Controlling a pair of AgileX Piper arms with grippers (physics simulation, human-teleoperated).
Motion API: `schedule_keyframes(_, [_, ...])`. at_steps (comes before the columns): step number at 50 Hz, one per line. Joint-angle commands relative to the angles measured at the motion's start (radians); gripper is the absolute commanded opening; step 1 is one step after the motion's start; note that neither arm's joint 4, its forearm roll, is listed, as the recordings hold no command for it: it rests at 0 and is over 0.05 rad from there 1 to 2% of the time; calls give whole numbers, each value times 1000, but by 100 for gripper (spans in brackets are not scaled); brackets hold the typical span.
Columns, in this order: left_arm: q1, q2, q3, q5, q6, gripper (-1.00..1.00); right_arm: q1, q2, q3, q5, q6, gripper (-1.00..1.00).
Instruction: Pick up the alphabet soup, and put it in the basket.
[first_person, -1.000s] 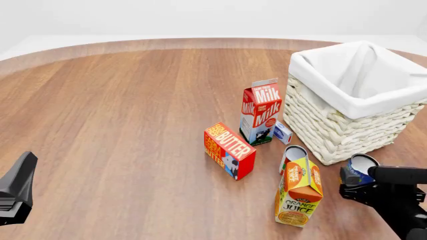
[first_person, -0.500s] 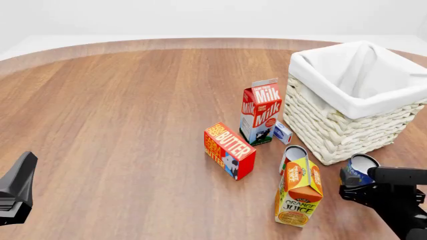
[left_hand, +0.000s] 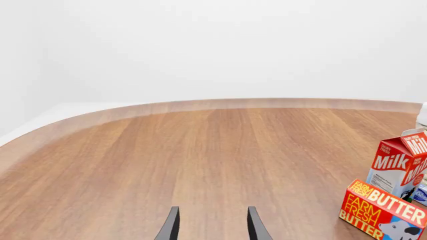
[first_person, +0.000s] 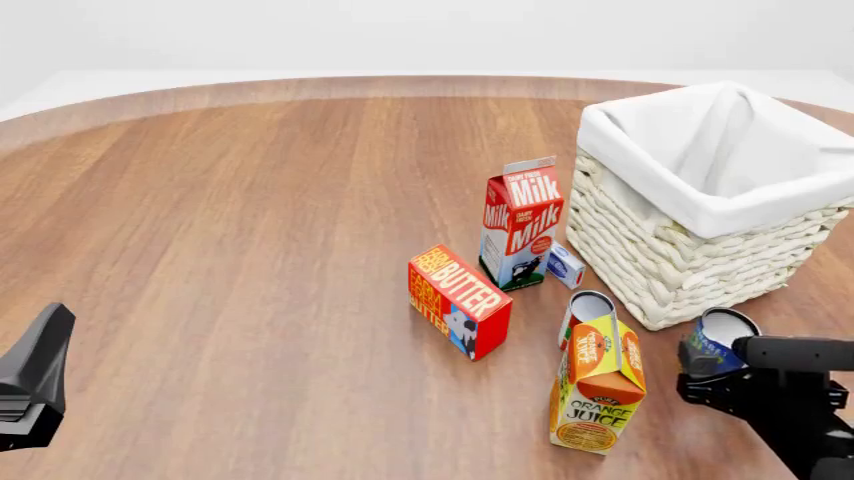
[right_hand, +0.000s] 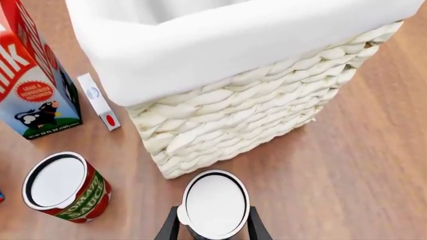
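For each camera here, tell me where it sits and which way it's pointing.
Front: above and behind the arms, facing forward and down over the wooden table; both arms show.
Left wrist: behind the open left gripper, facing bare table.
Right wrist: above the right gripper, which flanks the blue alphabet soup can.
Shared: the white wicker basket.

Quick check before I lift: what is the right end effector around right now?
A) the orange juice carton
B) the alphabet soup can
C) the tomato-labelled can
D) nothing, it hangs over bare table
B: in the right wrist view the right end effector has a finger on each side of the alphabet soup, just in front of the basket; the tomato can stands apart, untouched.
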Motion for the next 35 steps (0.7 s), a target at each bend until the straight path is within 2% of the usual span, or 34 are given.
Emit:
schedule_keyframes(1, [0, 0, 0, 0, 0, 100, 0, 7, 0, 0, 2, 100])
schedule_keyframes(10, [0, 0, 0, 0, 0, 100, 2, 11, 0, 0, 3, 100])
schedule_keyframes(11, [0, 0, 0, 0, 0, 100, 7, 12, 0, 0, 6, -100])
schedule_keyframes(35, [0, 0, 0, 0, 0, 100, -1, -19, 0, 0, -1, -100])
